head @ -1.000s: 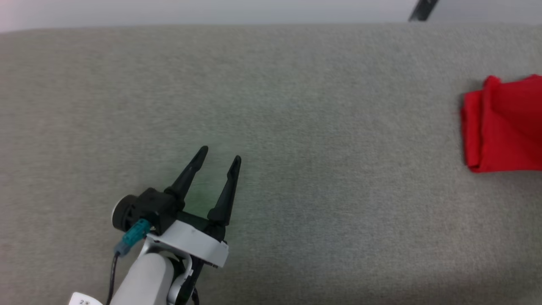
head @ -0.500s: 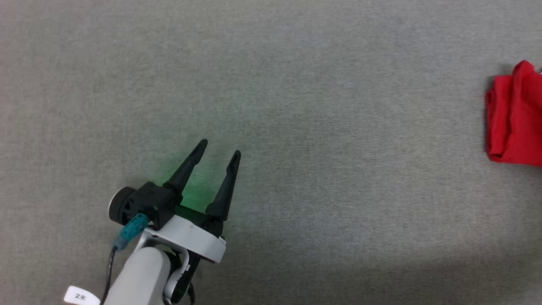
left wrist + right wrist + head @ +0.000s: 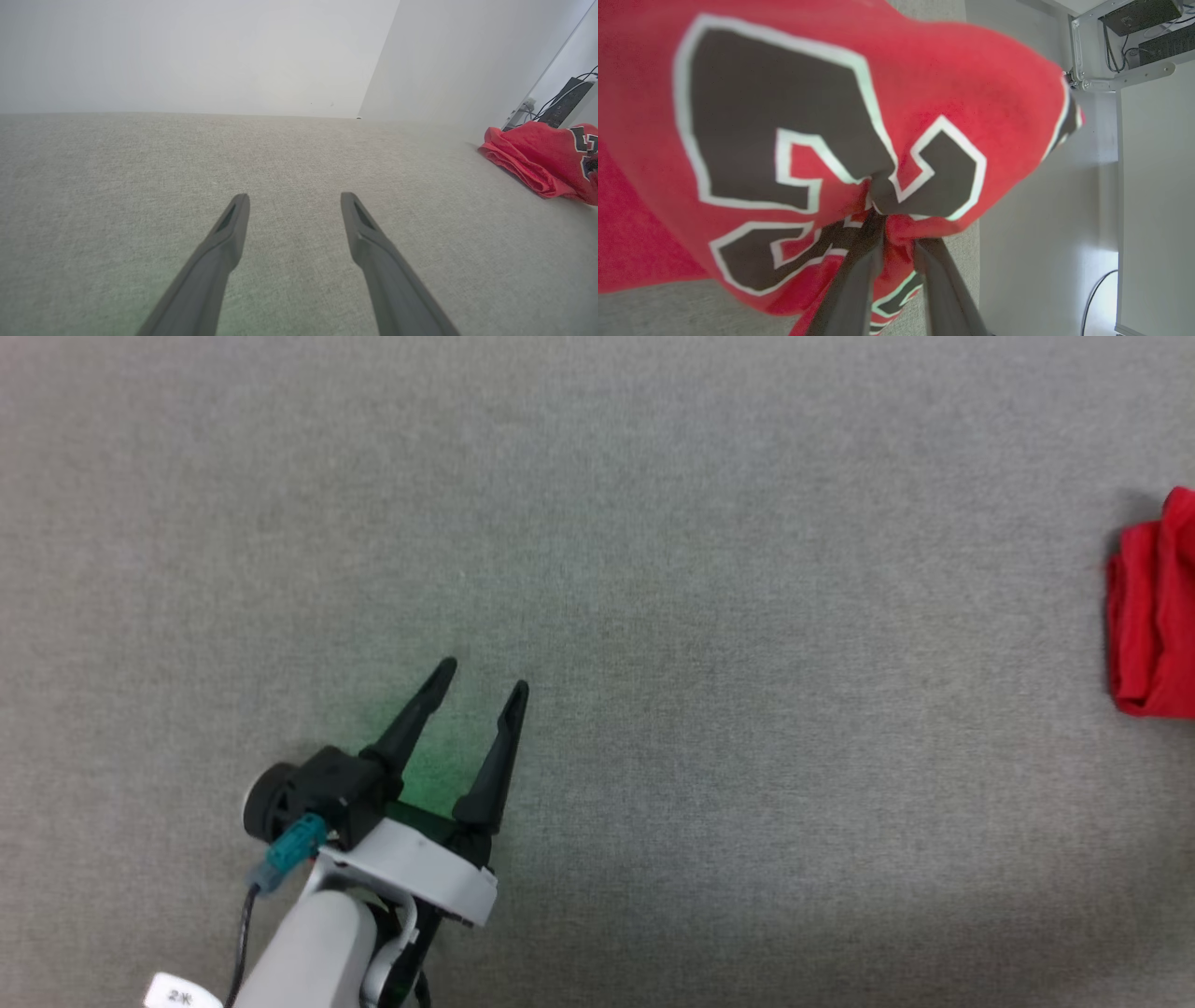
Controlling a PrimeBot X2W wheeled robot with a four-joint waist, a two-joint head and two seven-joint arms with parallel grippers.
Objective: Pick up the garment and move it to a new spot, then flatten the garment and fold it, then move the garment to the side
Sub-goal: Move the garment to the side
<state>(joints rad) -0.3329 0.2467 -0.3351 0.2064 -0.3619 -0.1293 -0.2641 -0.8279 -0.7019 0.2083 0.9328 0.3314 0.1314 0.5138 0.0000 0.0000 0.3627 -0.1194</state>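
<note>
The garment [image 3: 1153,611], a red jersey folded into a bundle, lies at the far right edge of the head view on the grey surface. In the left wrist view the garment [image 3: 542,158] lies far right, a bit of black-and-white lettering showing. Close up in the right wrist view, the garment [image 3: 822,121] bunches around the fingers with its big black-and-white number facing me, and my right gripper [image 3: 899,238] is opening around a pinch of the red cloth. My left gripper [image 3: 485,674] is open over bare surface at the lower left, far from the garment, nothing between its fingers [image 3: 233,224].
The grey fabric surface [image 3: 709,616] stretches wide between the left gripper and the garment. White walls [image 3: 196,51] rise behind it. A dark power strip with cables [image 3: 563,102] sits past the garment, and a metal bracket with boxes [image 3: 1120,46] is at the right wrist view's top right.
The head camera has shifted, so the far edge is out of frame and the garment sits further right, with less of it in frame. The left gripper stays open in much the same place.
</note>
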